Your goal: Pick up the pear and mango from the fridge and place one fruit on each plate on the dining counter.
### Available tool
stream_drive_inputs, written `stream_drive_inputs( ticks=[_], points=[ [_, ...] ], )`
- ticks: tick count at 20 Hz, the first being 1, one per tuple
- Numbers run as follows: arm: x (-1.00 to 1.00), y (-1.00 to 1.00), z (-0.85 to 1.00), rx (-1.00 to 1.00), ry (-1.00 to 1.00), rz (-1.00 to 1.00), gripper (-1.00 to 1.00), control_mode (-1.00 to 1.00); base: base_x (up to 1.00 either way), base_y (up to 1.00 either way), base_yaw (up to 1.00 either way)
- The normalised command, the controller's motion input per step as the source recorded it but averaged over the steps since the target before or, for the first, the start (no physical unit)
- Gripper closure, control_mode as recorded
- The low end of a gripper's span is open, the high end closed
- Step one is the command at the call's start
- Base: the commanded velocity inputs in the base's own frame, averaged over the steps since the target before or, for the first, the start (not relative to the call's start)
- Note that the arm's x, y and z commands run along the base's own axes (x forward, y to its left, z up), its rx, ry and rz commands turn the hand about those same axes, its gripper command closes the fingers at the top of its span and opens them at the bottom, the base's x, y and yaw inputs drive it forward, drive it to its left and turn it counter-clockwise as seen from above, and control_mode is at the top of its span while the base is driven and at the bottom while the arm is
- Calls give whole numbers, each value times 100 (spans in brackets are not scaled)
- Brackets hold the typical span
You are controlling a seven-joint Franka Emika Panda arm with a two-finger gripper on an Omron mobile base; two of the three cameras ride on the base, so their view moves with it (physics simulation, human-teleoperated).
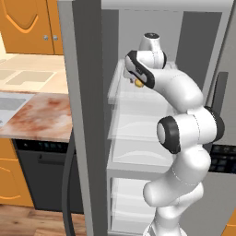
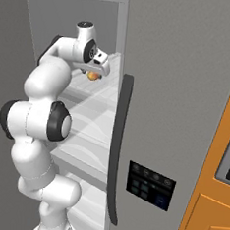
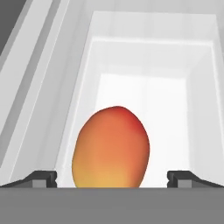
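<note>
The yellow-orange mango [image 3: 111, 146] with a red blush lies on a pale glass shelf inside the open fridge [image 1: 85, 115]. In the hand view it is close and centred between my two dark fingertips [image 3: 43, 178]. My gripper [image 3: 113, 179] is open, with a gap on each side of the fruit. From the base the mango [image 1: 138, 83] peeks out under the hand on an upper shelf, and the gripper [image 2: 95, 70] hangs just over the mango [image 2: 93, 75]. The pear, the plates and the dining counter are out of view.
The fridge's glass shelves [image 1: 138, 129] stack below the arm. Its grey door [image 2: 178, 93] with a long dark handle [image 2: 116, 146] stands to the right. A marbled counter [image 1: 37, 115] with a dark dishwasher [image 1: 41, 179] lies left of the fridge.
</note>
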Motion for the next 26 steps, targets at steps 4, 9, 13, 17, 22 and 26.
stream_drive_inputs(
  ticks=[4, 9, 13, 17, 22, 26],
  points=[
    [0, 0, -51, 0, 0, 0, -100, -100, 0, 0, 0],
    [0, 2, -23, 0, 0, 0, -100, -100, 0, 0, 0],
    [0, 3, -5, 0, 0, 0, 100, -100, 0, 0, 0],
    [0, 0, 0, 0, 0, 0, 100, -100, 0, 0, 0],
    [-27, 0, 4, 0, -4, 3, 100, -100, 0, 0, 0],
    [-96, 0, 8, 0, -9, 10, 100, -100, 0, 0, 0]
  ],
)
